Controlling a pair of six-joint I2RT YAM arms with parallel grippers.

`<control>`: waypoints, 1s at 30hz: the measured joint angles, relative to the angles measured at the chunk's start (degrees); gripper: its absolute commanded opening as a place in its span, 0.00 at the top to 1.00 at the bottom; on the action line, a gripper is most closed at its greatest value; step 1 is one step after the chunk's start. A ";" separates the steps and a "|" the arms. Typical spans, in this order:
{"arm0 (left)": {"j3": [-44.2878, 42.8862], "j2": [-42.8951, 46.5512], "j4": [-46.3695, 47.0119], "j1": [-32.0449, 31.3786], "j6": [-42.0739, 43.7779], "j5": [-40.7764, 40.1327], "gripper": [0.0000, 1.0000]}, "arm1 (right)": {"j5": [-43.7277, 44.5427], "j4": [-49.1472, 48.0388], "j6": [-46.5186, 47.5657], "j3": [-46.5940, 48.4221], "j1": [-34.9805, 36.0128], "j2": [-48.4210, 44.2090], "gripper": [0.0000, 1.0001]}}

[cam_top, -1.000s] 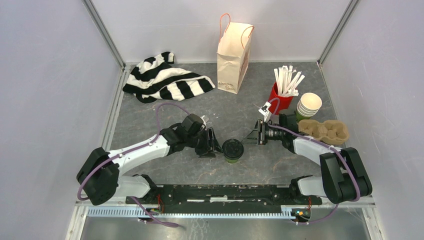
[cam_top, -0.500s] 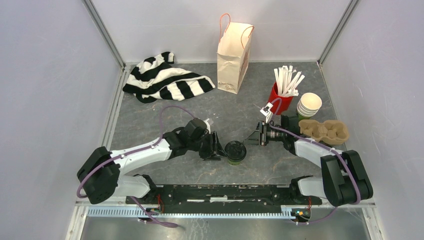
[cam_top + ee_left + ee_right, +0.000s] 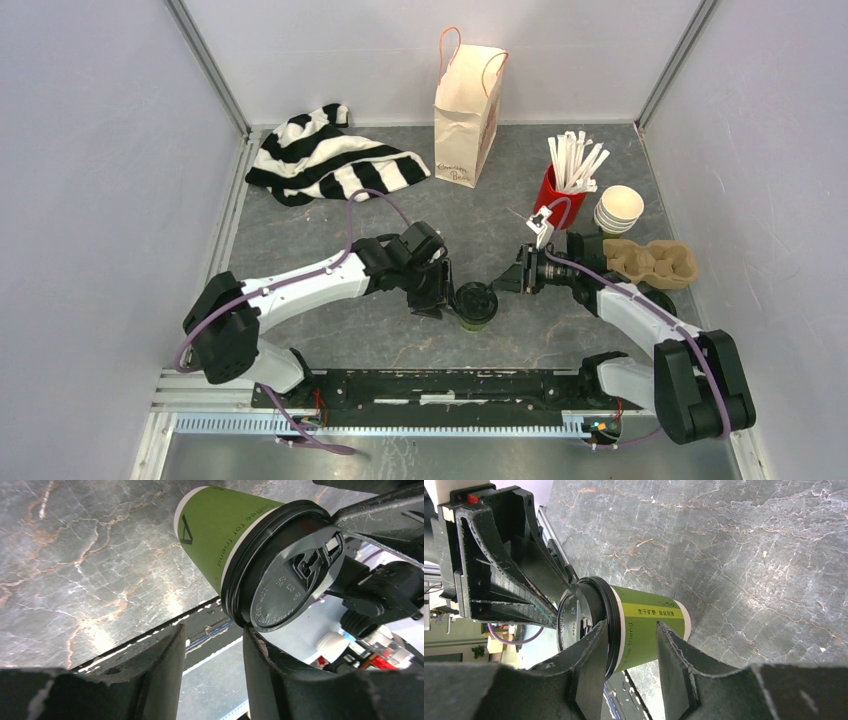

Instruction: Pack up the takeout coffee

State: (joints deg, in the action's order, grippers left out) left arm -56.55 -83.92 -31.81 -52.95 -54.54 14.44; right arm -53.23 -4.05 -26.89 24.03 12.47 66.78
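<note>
The left end effector (image 3: 436,289) had slid in until its spread fingers, slightly narrowed, sat just beside the lidded coffee cup (image 3: 474,304) standing on the worktop (image 3: 480,215). The right end effector (image 3: 509,278), also spread, waited opposite; neither pinched the cup

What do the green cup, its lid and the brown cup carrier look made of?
Green cup: likely paper, with a smooth, matte printed wall and a pale band.
Lid: black plastic, glossy, with moulded lettering.
Brown cup carrier: seems to be moulded pulp, dull and rough, with rounded wells.
</note>
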 measured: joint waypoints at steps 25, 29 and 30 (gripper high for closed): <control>-13.64 -7.21 -8.11 3.69 8.52 -15.89 0.20 | -3.15 11.65 2.58 -1.33 1.14 -4.83 0.48; -13.40 -7.10 -13.09 4.57 10.10 -21.77 0.15 | -1.55 16.96 4.28 -1.33 0.85 -6.45 0.48; -13.33 -6.91 -13.86 4.76 10.14 -22.14 0.15 | -1.16 17.77 4.44 -1.33 0.42 -6.71 0.49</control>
State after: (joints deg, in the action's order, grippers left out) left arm -69.89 -90.83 -45.67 -48.18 -44.40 -7.70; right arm -54.39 13.72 -22.46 22.70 12.88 60.07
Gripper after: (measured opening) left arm 0.842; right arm 0.516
